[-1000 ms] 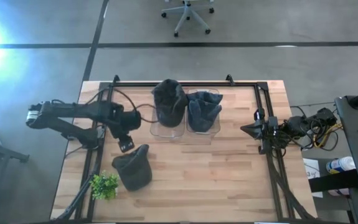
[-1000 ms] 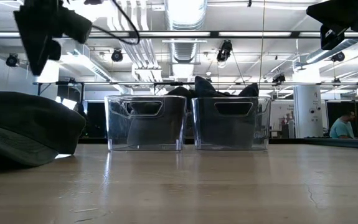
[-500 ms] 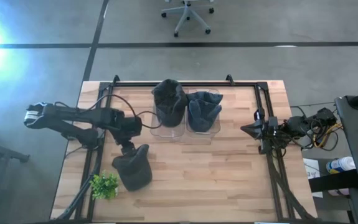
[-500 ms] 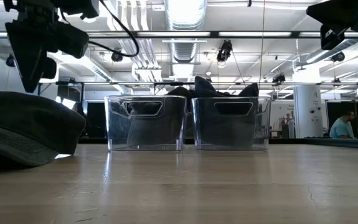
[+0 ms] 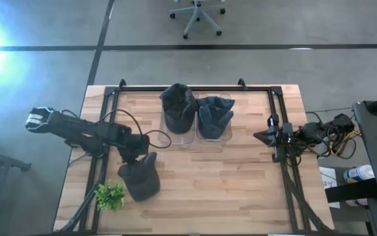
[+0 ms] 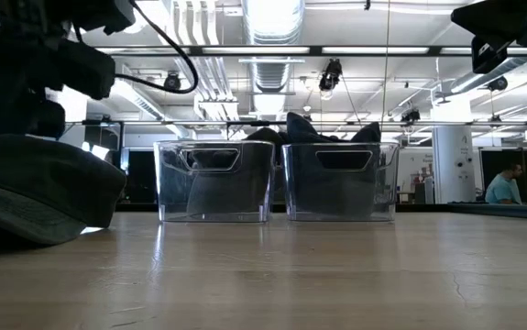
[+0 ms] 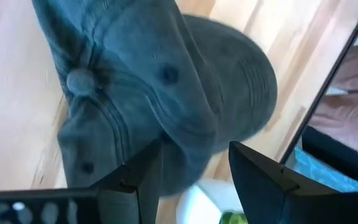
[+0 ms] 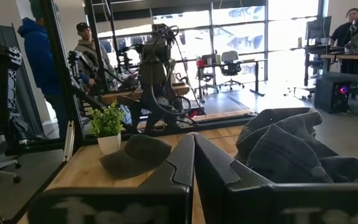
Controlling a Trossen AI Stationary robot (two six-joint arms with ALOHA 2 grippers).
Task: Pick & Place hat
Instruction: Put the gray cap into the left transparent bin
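Observation:
A dark grey cap (image 5: 143, 181) lies on the table's near-left part, brim on the wood; the low view shows it at the left (image 6: 34, 188). My left gripper (image 5: 134, 157) hangs open right above it, pointing down. In the left wrist view the cap (image 7: 166, 81) fills the picture, and the gripper (image 7: 196, 148) has one finger over the crown and the other past the cap's edge. My right gripper (image 5: 259, 137) waits shut at the table's right edge, and the right wrist view shows it (image 8: 194, 142) closed. My left gripper stands open just over the cap's crown, near its edge (image 7: 185, 134), coming from above. I cannot tell whether a finger touches the cloth. The cap lies flat on the table.
Two clear bins (image 5: 175, 136) (image 5: 216, 137) stand side by side at the table's far middle, each stuffed with dark hats; the low view shows them (image 6: 213, 183) (image 6: 341, 183). A small green plant (image 5: 109, 195) stands at the near-left corner beside the cap. People stand in the room beyond.
My left gripper has come down and moved a little toward the table's near edge, from well above the table to just over the cap. The cap has stayed where it was.

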